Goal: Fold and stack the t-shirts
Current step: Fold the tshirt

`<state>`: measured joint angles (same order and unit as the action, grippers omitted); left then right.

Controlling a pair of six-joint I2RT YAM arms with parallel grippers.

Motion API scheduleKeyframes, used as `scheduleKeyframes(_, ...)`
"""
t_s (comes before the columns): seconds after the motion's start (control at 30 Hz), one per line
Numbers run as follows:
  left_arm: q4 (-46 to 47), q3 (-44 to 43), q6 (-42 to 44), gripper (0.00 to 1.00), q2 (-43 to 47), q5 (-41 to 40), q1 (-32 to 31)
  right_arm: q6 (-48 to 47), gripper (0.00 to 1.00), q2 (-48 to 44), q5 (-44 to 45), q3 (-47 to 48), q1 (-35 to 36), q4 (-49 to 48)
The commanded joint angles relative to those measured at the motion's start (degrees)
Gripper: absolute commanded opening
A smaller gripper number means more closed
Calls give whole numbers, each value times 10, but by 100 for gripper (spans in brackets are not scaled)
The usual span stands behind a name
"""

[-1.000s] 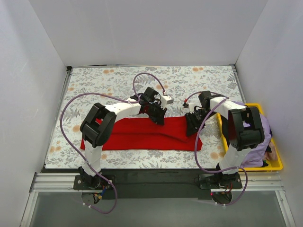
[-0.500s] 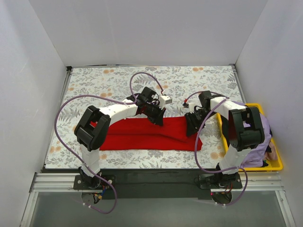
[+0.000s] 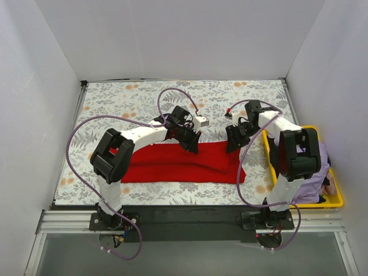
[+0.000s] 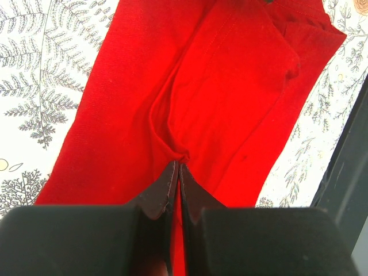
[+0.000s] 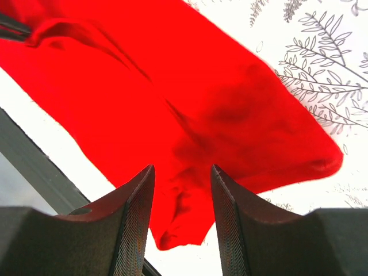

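The red t-shirt point(image 3: 172, 167) lies as a long folded strip across the floral table. My left gripper point(image 3: 194, 147) is over its middle, shut on a small pinch of red cloth, which the left wrist view point(image 4: 179, 164) shows puckered at the tips. My right gripper point(image 3: 232, 145) is open and empty, hovering above the shirt's rumpled right end point(image 5: 190, 144); its fingers point(image 5: 138, 201) stand apart and clear of the cloth. The pale lilac t-shirt point(image 3: 320, 172) lies bunched in the yellow bin, partly hidden by the right arm.
The yellow plastic bin point(image 3: 338, 198) stands at the table's right edge. White walls close in the floral table point(image 3: 126, 98) on three sides. A black rail point(image 3: 184, 215) runs along the near edge, where the arm bases stand.
My right gripper has drawn back from the shirt's right end towards the far side. The left gripper stays shut on the cloth; its elbow shifted left early on.
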<state>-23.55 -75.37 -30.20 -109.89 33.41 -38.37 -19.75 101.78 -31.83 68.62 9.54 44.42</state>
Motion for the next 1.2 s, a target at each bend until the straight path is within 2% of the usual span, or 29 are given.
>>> scheduleKeyframes(0.0,-1,-5,8,0,38,6,-2,1,50,22,-1,16,1,-8)
scheduleKeyframes(0.23,-4,-11,9,0,32,9,-2,9,46,55,-9,17,5,-14)
scheduleKeyframes(0.5,-5,-1,14,0,37,9,-2,10,38,29,-38,4,11,-6)
scheduleKeyframes(0.63,-5,7,15,0,46,11,-2,7,25,4,-40,-2,10,3)
scheduleKeyframes(0.73,-5,12,16,0,51,12,-2,3,10,-8,-40,-3,11,10)
scheduleKeyframes(0.77,-5,13,16,0,56,12,-2,3,2,-11,-40,-4,11,13)
scheduleKeyframes(1.17,-33,97,55,0,137,53,-1,-78,1,-97,-58,-57,38,70)
